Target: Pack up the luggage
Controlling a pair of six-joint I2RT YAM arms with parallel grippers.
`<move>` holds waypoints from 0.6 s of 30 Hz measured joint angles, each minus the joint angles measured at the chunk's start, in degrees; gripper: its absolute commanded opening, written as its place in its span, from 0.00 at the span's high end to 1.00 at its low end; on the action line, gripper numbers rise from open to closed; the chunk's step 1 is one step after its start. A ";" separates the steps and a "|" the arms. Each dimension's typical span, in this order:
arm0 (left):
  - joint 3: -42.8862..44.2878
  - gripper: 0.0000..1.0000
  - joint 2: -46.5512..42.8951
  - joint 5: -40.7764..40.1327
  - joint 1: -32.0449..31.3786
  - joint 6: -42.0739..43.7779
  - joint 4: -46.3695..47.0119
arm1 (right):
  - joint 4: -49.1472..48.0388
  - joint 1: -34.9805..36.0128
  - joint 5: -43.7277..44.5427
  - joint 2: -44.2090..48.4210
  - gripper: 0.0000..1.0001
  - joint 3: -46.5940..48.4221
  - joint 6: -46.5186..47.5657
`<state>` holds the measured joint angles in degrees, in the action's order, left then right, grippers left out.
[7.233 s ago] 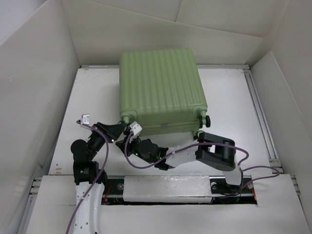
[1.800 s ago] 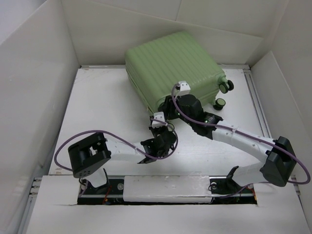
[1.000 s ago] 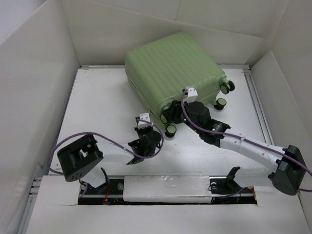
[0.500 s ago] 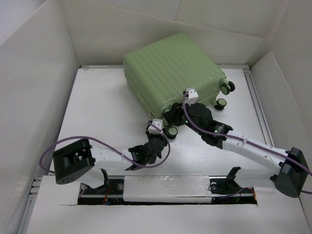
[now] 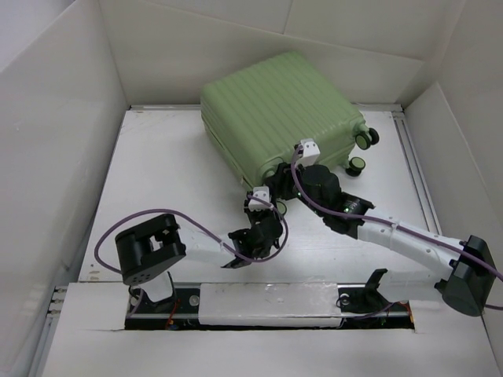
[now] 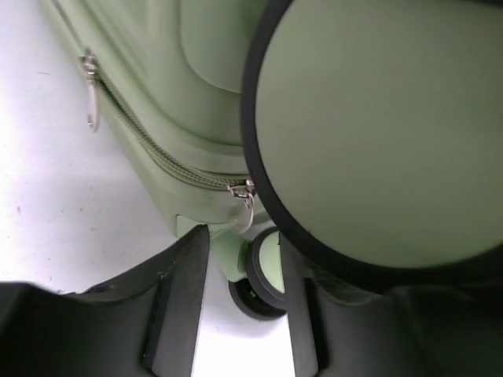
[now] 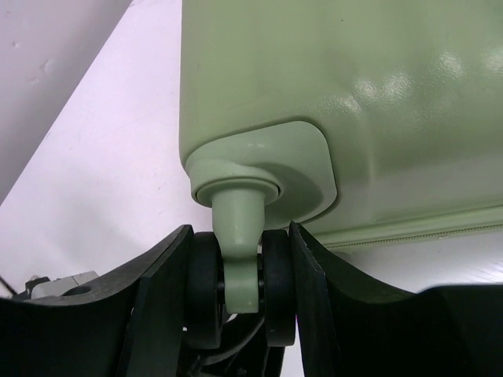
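Clamping luggage (image 5: 275, 110) caster (image 7: 236, 275): right jaws; left jaws apart, empty, nearby wheel (image 6: 377, 133) blocking view.

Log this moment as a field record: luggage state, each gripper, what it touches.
luggage: pale green, closed, lying skewed at the far side of the table
zipper: shut along the stretch in view
right gripper: shut on caster wheel, one finger on each side
left gripper: open, second caster seen between its fingers, not clamped
contents: not visible
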<state>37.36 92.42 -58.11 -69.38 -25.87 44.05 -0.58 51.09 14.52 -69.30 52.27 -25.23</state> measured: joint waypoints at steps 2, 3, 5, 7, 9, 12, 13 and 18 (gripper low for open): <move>1.36 0.79 1.46 -2.21 0.00 -0.55 0.35 | -0.22 0.11 1.18 0.00 1.00 0.02 0.13; 1.86 0.84 2.03 -3.23 0.00 -0.85 0.48 | -0.26 0.24 1.70 0.00 1.00 0.02 0.22; 2.34 0.95 2.58 -4.81 0.00 -1.16 0.66 | -0.33 0.50 2.27 0.00 1.00 0.02 0.22; 2.54 1.00 2.71 -5.90 0.02 -1.01 0.81 | -0.35 0.96 3.13 0.00 1.00 -0.04 0.20; 2.54 1.00 2.71 -6.38 0.02 -0.59 1.03 | -1.07 1.38 3.85 0.35 1.00 -0.70 0.17; 1.55 1.00 2.51 -6.12 0.02 1.60 3.06 | -2.01 1.86 5.01 1.07 1.00 -1.77 -0.07; 0.79 1.00 2.21 -5.86 0.02 2.62 3.74 | -2.19 2.19 5.27 1.22 1.00 -2.12 -0.11; -4.39 1.00 -1.03 -4.76 1.22 7.23 5.62 | -2.27 4.63 5.95 2.62 1.00 -3.50 -0.72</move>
<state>32.97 91.39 -62.87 -68.16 -18.63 49.67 -2.85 55.72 20.47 -66.67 48.77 -25.96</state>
